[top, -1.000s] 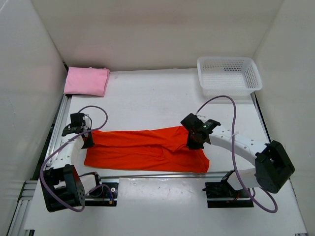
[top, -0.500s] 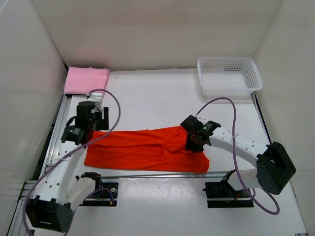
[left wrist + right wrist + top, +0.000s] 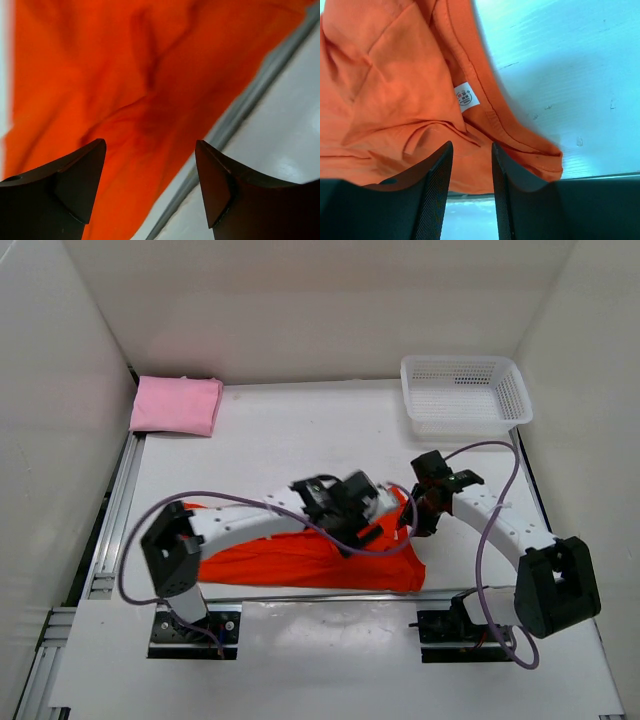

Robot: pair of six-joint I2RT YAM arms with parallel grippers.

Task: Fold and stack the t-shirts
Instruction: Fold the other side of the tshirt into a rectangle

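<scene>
Swinging across since the earlier frame, the left tool [image 3: 352, 525] now hangs over the right part of the orange-red t-shirt [image 3: 280, 565], close beside the right tool [image 3: 413, 520]. The pink t-shirt [image 3: 178, 405] lies folded well behind both.

Left wrist view: this tool is wide and empty, with cloth directly below it, probably ready for a new grasp.

Right wrist view: that tool is narrow and I see nothing pinched; the collar label [image 3: 466, 96] lies just ahead.

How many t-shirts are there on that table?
2. A folded pink t-shirt lies at the far left corner; an orange-red t-shirt lies spread across the near middle. Others may be hidden from view.
</scene>
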